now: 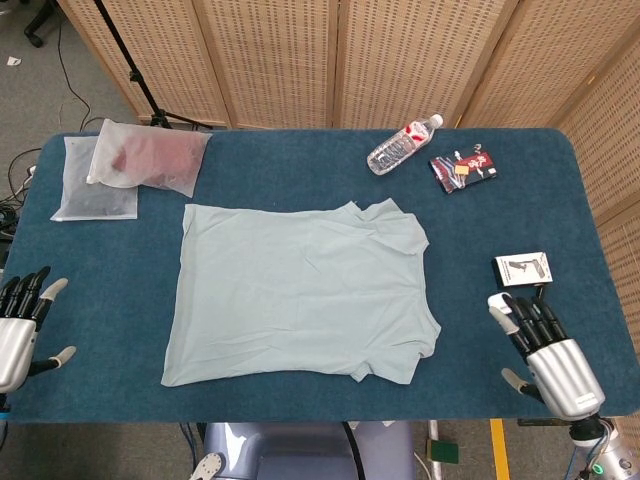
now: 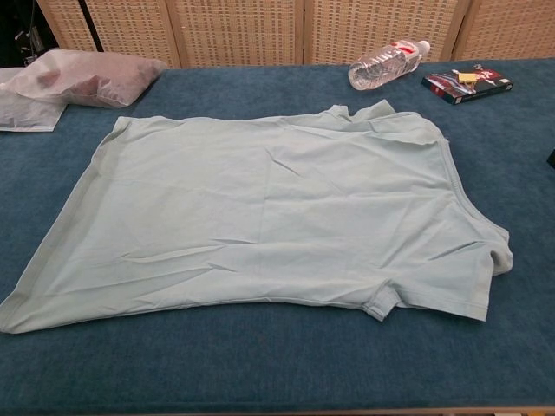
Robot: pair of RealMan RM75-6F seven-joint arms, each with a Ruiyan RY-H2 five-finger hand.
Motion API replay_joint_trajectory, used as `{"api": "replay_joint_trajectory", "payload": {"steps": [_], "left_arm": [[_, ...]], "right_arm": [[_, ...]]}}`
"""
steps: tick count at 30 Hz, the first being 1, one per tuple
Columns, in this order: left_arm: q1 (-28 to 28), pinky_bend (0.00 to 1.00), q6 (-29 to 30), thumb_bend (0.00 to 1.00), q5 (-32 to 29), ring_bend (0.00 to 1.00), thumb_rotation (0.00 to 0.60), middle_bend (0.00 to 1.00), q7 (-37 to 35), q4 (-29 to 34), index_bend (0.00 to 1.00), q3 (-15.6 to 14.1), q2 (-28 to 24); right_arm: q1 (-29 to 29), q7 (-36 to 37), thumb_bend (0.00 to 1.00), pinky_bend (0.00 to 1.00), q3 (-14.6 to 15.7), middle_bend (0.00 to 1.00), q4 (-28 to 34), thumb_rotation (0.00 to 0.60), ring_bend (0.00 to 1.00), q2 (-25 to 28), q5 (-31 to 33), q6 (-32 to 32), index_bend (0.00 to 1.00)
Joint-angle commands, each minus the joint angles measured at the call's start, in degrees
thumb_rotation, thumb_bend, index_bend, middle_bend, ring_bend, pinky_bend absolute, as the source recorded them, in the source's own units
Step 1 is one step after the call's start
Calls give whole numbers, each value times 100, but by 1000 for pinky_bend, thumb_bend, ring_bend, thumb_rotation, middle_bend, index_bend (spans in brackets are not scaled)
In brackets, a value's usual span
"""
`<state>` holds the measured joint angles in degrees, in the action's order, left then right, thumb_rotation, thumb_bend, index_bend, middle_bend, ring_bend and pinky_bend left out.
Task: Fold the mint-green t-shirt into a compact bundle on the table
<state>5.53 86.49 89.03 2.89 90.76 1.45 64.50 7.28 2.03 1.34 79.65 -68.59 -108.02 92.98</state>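
While left hand [image 1: 20,328] cut off, right hand [image 1: 545,345] splayed empty beside t-shirt [image 1: 300,290].

The head view looks steeply down from the near edge over the whole table [image 1: 300,150], facing the far screens, while the lower, closer chest view looks across it, both sharing the t-shirt [image 1: 300,290] and far bottle [image 2: 386,63].

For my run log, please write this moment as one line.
t-shirt: flat, unfolded | left hand: open, off shirt | right hand: open, off shirt
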Motion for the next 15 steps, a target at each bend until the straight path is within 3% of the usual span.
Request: {"api": "replay_joint_trajectory", "payload": {"steps": [1, 8, 15], "left_arm": [[3, 0, -12, 0, -14, 0, 600, 0, 32, 7, 0, 1, 13], [17, 0, -55, 0, -70, 0, 600, 0, 94, -1, 0, 15, 49], [15, 0, -54, 0, -104, 0, 600, 0, 79, 3, 0, 32, 46]], "right_arm": [[243, -6, 0, 48, 218, 0, -574, 600, 0, -396, -533, -8, 70], [520, -545, 0, 49, 346, 0, -886, 600, 0, -886, -1068, -107, 152], [733, -1042, 0, 48, 369, 0, -704, 600, 0, -1095, -1142, -484, 228]]}}
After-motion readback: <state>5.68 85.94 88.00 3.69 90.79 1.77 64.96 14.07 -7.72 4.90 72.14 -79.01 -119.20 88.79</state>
